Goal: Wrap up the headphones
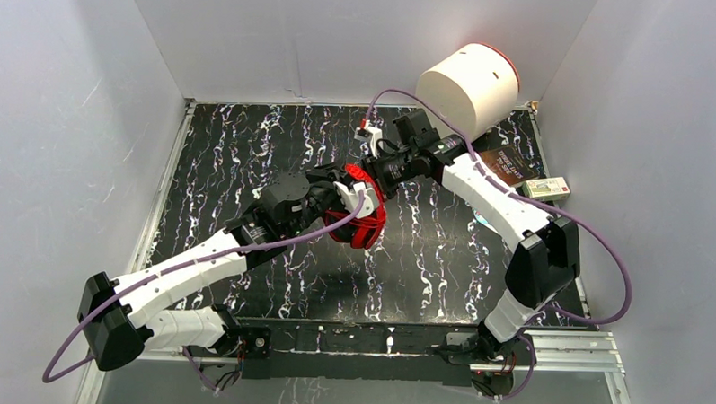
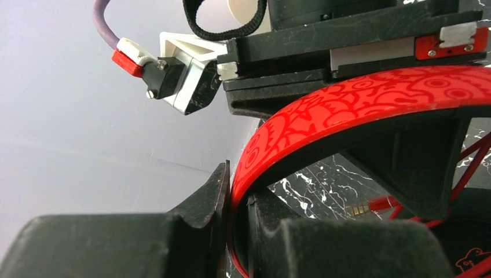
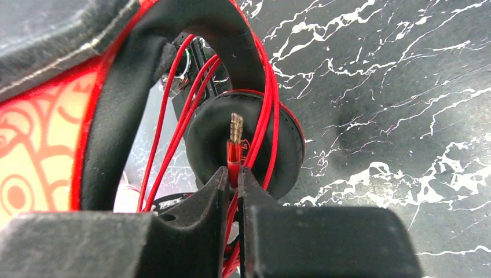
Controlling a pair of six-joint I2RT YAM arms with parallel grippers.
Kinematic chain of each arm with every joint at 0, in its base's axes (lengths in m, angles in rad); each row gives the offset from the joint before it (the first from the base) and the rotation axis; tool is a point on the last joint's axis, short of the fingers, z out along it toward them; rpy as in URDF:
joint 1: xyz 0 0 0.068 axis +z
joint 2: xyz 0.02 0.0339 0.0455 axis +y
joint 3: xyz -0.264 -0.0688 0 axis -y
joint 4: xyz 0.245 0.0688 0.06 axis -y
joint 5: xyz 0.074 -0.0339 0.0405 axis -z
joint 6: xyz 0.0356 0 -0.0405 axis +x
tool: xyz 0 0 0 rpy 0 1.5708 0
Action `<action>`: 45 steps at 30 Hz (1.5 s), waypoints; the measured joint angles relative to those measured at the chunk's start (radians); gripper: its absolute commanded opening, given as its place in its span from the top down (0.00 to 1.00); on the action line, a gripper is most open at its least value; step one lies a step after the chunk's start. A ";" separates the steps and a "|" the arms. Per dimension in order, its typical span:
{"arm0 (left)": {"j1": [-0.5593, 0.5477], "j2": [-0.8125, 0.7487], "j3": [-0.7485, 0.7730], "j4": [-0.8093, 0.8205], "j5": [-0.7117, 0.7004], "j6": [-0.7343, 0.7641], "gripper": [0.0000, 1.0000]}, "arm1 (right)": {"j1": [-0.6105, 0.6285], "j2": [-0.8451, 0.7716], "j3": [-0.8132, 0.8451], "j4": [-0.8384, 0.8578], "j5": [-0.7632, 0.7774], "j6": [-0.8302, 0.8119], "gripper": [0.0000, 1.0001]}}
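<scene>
The red headphones (image 1: 361,222) hang above the middle of the dark marbled table, held between both arms. My left gripper (image 2: 237,191) is shut on the patterned red headband (image 2: 347,107), one finger on each side of the band. My right gripper (image 3: 233,174) is shut on the red cable (image 3: 267,87) just below its gold plug (image 3: 236,128). Several cable strands run across the black inner band and a black ear pad (image 3: 286,150). In the top view the right gripper (image 1: 376,173) meets the headphones from the upper right and the left gripper (image 1: 341,197) from the left.
A white cylinder with a red rim (image 1: 468,87) stands at the back right. A dark box (image 1: 507,164) and a small light box (image 1: 546,187) lie at the right edge. Grey walls close in three sides. A purple cable (image 1: 595,255) loops off the right arm.
</scene>
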 measured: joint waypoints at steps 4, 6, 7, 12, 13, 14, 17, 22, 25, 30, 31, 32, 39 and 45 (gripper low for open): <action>-0.003 0.000 -0.005 0.004 0.015 -0.011 1.00 | 0.002 -0.018 -0.051 0.039 -0.033 0.002 0.73; -0.005 -0.002 -0.005 0.005 0.019 -0.015 1.00 | 0.003 -0.022 -0.055 0.040 -0.039 0.004 0.70; -0.005 -0.002 -0.005 0.007 0.019 -0.016 1.00 | 0.003 -0.022 -0.055 0.042 -0.041 0.005 0.69; -0.006 -0.010 -0.006 0.008 0.019 -0.016 1.00 | 0.002 -0.025 -0.055 0.045 -0.027 0.008 0.60; -0.006 -0.010 -0.006 0.009 0.019 -0.016 1.00 | 0.002 -0.028 -0.055 0.043 -0.018 0.011 0.59; -0.006 -0.010 -0.006 0.011 0.019 -0.016 1.00 | 0.002 -0.033 -0.055 0.040 -0.007 0.015 0.57; -0.008 -0.011 -0.007 0.027 0.021 -0.012 1.00 | 0.002 -0.053 -0.055 0.034 0.031 0.034 0.53; -0.013 -0.012 -0.007 0.069 0.035 -0.006 1.00 | 0.002 -0.100 -0.061 0.039 0.086 0.073 0.51; -0.015 -0.012 -0.007 0.086 0.044 -0.006 1.00 | 0.003 -0.130 -0.066 0.038 0.120 0.089 0.47; -0.018 -0.014 -0.007 0.110 0.045 -0.007 1.00 | 0.005 -0.167 -0.071 0.043 0.211 0.126 0.36; -0.018 -0.015 -0.007 0.114 0.046 -0.008 1.00 | 0.005 -0.179 -0.080 0.055 0.233 0.138 0.35; -0.018 -0.016 -0.007 0.116 0.048 -0.008 1.00 | 0.005 -0.189 -0.087 0.061 0.249 0.151 0.35; -0.018 -0.019 -0.009 0.138 0.050 -0.018 1.00 | 0.017 -0.246 -0.128 0.108 0.345 0.261 0.30; -0.015 -0.022 -0.010 0.144 0.034 -0.041 1.00 | 0.025 -0.260 -0.128 0.114 0.394 0.365 0.27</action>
